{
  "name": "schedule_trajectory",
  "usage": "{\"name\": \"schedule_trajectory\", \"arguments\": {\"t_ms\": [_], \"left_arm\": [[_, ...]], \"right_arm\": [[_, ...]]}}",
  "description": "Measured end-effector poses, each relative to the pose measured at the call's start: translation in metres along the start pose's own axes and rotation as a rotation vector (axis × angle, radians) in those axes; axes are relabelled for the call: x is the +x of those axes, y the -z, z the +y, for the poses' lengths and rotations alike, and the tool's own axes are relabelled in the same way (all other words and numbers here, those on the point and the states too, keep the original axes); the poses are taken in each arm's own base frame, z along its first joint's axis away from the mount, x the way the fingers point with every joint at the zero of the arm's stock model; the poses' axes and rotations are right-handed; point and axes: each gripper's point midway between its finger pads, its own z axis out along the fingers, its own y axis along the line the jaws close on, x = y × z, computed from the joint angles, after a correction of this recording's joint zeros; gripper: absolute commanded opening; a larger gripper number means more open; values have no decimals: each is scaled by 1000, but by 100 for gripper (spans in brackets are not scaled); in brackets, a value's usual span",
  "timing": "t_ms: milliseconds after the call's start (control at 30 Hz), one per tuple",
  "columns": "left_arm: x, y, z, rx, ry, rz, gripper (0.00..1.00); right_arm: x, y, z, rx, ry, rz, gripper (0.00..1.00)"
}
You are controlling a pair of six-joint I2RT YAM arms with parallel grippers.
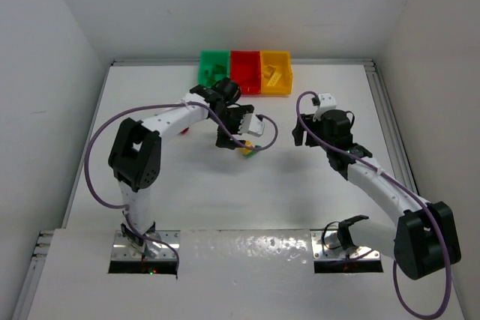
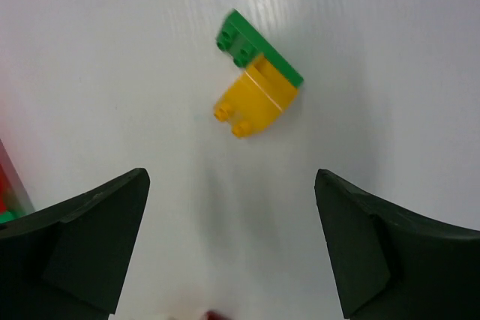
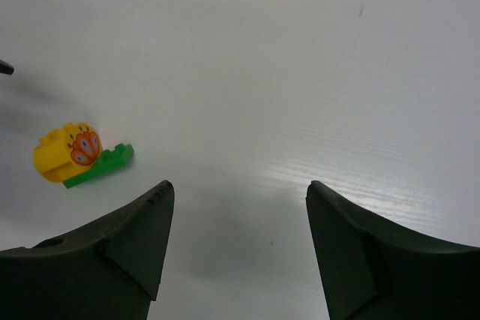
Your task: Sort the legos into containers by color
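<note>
Since the yellow lego (image 2: 255,104) looked clipped onto the green lego (image 2: 259,50) on the surface (image 2: 105,73), near of the containers (image 1: 245,54), I feared one pinch would lift both — a mis-sort; left tool (image 2: 231,185) and right tool (image 3: 238,189) hung spread, empty.

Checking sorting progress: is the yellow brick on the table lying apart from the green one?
No, the yellow brick touches the green brick, both lying together on the table.

No readable txt/nos. anywhere; yellow lego (image 3: 54,161) bears orange printed pic (image 3: 84,148) only.
</note>
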Motion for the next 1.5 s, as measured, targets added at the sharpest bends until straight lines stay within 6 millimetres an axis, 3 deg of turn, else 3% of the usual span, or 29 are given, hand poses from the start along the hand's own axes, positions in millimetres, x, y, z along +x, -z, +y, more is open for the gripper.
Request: {"name": "schedule_trajectory", "arguments": {"t_ms": [100,233,533,733,800,900,933,1100,1133,1267,1367,1433,1500], "left_arm": [[9,5,-8,79,-170,-25,93],[-7,-6,-18,152,-334,-87,94],[-14,-34,-17,162,-399,-154,88],[-3,-53,-19,191,-390,-143,64],[-2,-55,-20,193,-391,-139,62],[1,-57,-23,199,-384,-132,49],[1,-57,-23,199,-382,-127,38],[1,-58,-22,193,-382,-121,10],[1,-58,-22,192,-375,-121,0],[0,-58,-19,171,-284,-115,0],[-1,-55,-6,104,-81,-110,0],[-5,-46,7,48,78,-125,0],[-10,-26,26,-42,189,-149,0]], "right_arm": [[-1,0,2,-10,0,-5,71],[3,0,4,-24,0,3,71],[19,2,3,-28,1,33,71],[19,3,3,-29,10,34,71],[19,3,3,-29,12,34,71],[19,3,3,-29,12,34,71],[19,3,3,-29,12,34,71],[18,3,3,-30,12,33,71],[18,3,3,-31,12,33,71],[19,3,8,-59,15,38,70],[20,2,12,-77,2,50,70],[11,2,14,-69,-46,55,65],[-16,2,18,-50,-133,33,58]]}}
